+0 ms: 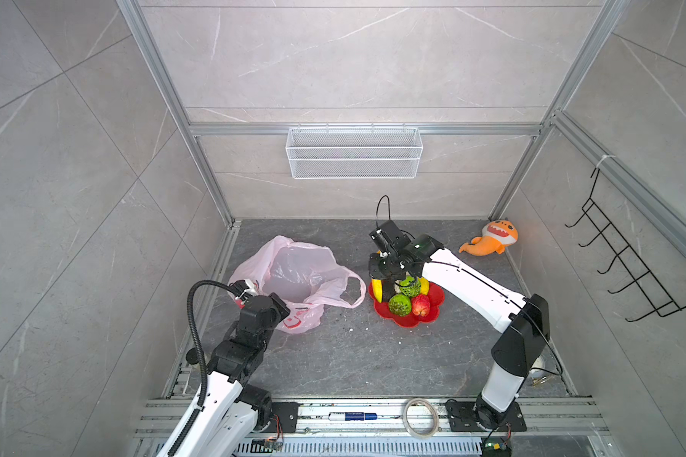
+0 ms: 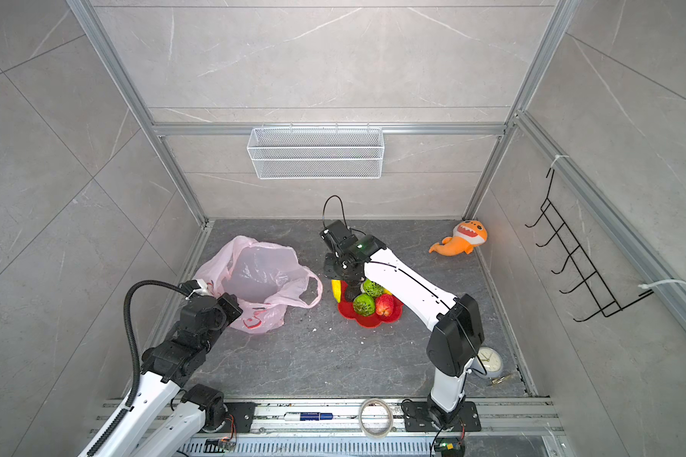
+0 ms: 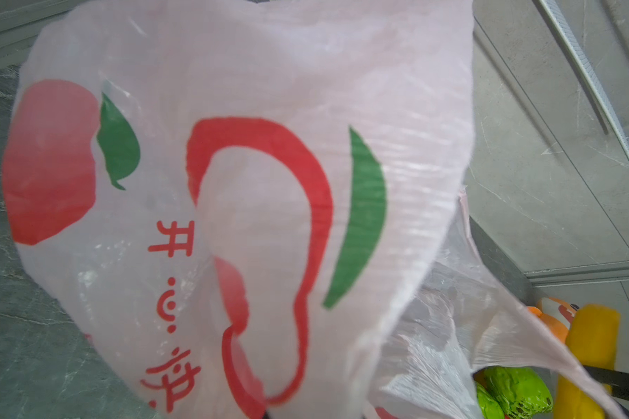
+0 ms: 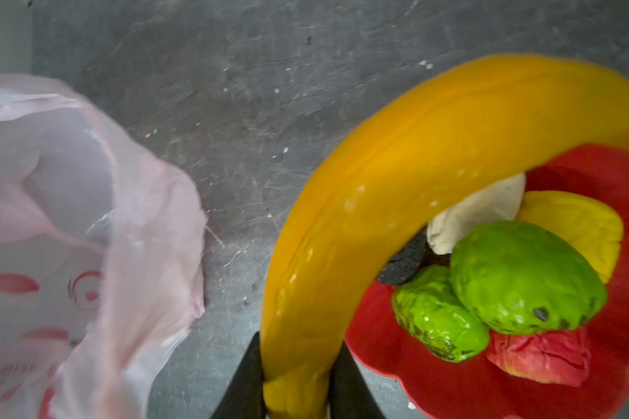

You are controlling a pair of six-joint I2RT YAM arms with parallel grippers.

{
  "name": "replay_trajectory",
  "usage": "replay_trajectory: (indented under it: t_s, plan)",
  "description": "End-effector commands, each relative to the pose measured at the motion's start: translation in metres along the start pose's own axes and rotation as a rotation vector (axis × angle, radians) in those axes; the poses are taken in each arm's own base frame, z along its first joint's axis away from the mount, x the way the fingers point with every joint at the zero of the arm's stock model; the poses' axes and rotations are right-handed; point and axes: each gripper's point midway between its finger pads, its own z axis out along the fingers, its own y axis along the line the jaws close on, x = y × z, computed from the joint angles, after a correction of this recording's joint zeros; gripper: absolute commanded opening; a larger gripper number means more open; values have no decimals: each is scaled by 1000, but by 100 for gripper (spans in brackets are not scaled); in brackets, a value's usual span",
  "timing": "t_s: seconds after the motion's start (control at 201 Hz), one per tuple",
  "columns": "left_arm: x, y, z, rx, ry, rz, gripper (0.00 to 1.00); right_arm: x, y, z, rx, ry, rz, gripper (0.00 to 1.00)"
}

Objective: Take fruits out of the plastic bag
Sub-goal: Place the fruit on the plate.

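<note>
At the plate's (image 1: 406, 321) left edge our right gripper (image 4: 296, 384) clamps the banana (image 4: 396, 181) above six fruits (image 1: 400, 304) piled there; the bag (image 1: 294, 273), to the left, looks empty, its near rim pinched in our closed left gripper (image 1: 248, 292); moving the banana over the plate, lowering it and the release remain, we judge.

The plastic bag (image 3: 269, 90) is translucent pale pink, printed with red apples, green leaves and red characters. The banana (image 4: 396, 174) is orange-yellow. The bumpy fruit (image 4: 523, 275) and the second bumpy fruit (image 4: 436, 312) are bright green with dark flecks; the apple (image 4: 541, 359) red, the small fruit (image 4: 578, 228) yellow, the avocado (image 4: 403, 265) near black, the lumpy fruit (image 4: 480, 210) beige. The flower-shaped plate (image 4: 469, 391) is red, the plush shark (image 1: 492, 239) orange and white, the counter (image 1: 353, 356) veined dark grey
</note>
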Motion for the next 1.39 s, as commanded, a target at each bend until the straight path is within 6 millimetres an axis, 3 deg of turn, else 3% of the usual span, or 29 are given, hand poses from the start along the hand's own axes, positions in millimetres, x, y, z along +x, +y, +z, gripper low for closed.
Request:
replay_trajectory:
  t_s: [0.0,0.214,0.498,0.96,1.388]
  plan:
    - [-4,-4,-5,19,-13,2,0,-18,-13,13,58,-95,160,21]
    - [-4,0,-9,21,-25,-1,1,-20,-39,31,150,-101,282,22]
    - [-4,1,-11,24,-30,-2,1,-9,-54,54,229,-51,341,23]
    - [0,5,-10,26,-32,-16,2,7,-77,58,278,-55,386,25]
    - [0,7,-13,27,-34,-16,2,14,-78,68,267,-27,405,33]
